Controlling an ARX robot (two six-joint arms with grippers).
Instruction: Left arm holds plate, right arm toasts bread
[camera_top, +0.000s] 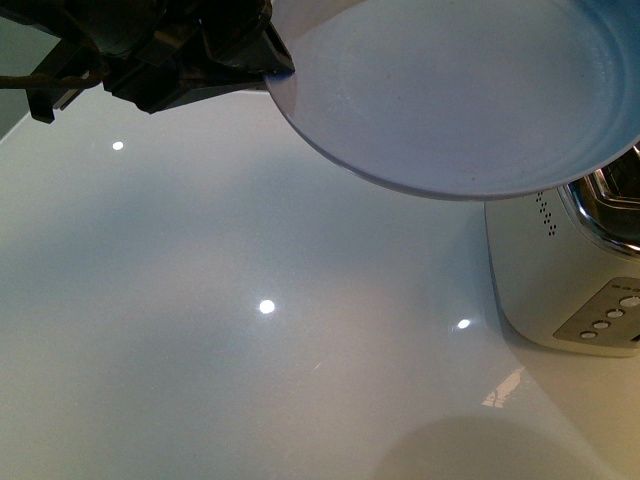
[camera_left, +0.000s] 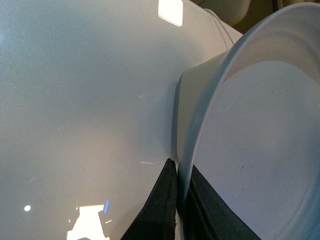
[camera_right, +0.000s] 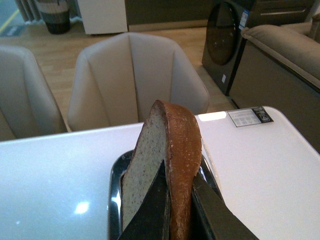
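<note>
Left gripper (camera_top: 280, 72): clamping the rim of the plate (camera_top: 450, 90), one black finger (camera_left: 162, 205) pressing on each face.
Plate: hanging tilted above the table (camera_top: 250, 350), its pale blue-grey hollow facing the front camera, its lower edge overlapping the toaster (camera_top: 555, 290) in that view.
Table: shining glossy white, reflecting small round lights.
Toaster: standing at the right, white with a chrome top, showing a grey panel of round buttons (camera_top: 610, 320); markings too small for reading.
Right gripper (camera_right: 182, 212): squeezing the bread (camera_right: 167, 150) from both sides.
Bread: standing upright, brown crust edge facing the wrist camera, over the chrome-rimmed slot (camera_right: 114, 185); depth inside not showing.
Sticker (camera_right: 250, 116): lying near the table's far corner, print too blurred for reading.
Chairs (camera_right: 135, 80): sitting beyond the table, beige.
</note>
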